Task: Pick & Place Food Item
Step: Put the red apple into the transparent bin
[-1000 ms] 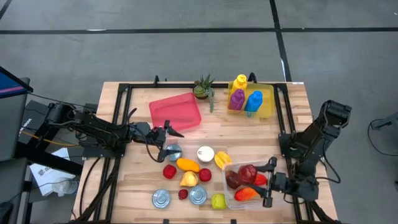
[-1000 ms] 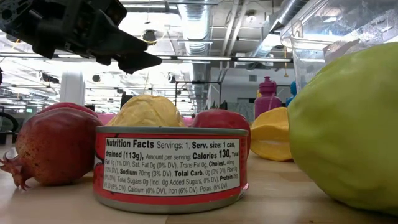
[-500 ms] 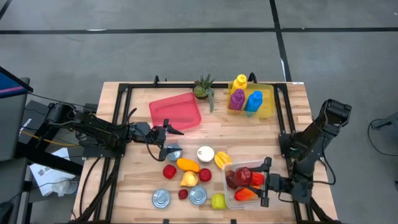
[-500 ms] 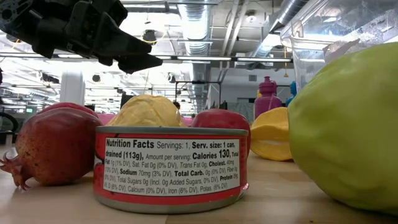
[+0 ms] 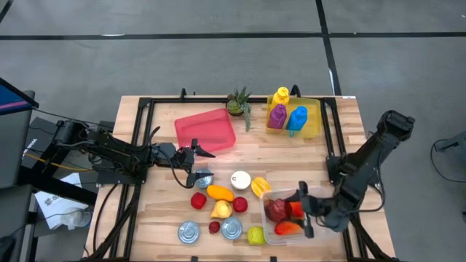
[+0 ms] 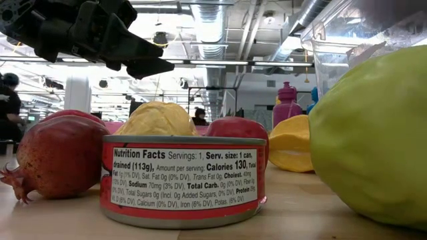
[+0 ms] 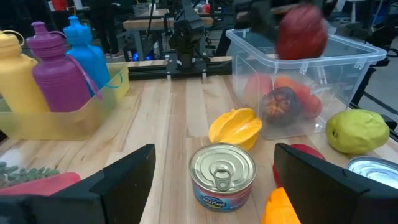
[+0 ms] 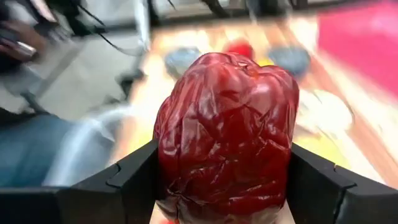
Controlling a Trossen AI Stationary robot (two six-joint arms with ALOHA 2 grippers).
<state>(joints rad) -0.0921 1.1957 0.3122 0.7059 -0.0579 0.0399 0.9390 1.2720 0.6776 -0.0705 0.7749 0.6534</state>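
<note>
the right gripper (image 5: 301, 209) sits at the lower right of the high view, over the clear bin (image 5: 271, 234), its fingers closed on a dark red pepper (image 8: 227, 134); in the left wrist view that pepper shows blurred above the bin's rim at upper right; the bin holds more red and orange food; the left gripper (image 5: 195, 161) hangs left of centre, fingers spread wide and empty, above a can (image 7: 222, 176); a yellow starfruit (image 7: 235, 126) lies between can and bin; a green fruit (image 7: 357, 130) sits beside the bin; bottles (image 5: 286, 116) stand in a yellow tray at top.
</note>
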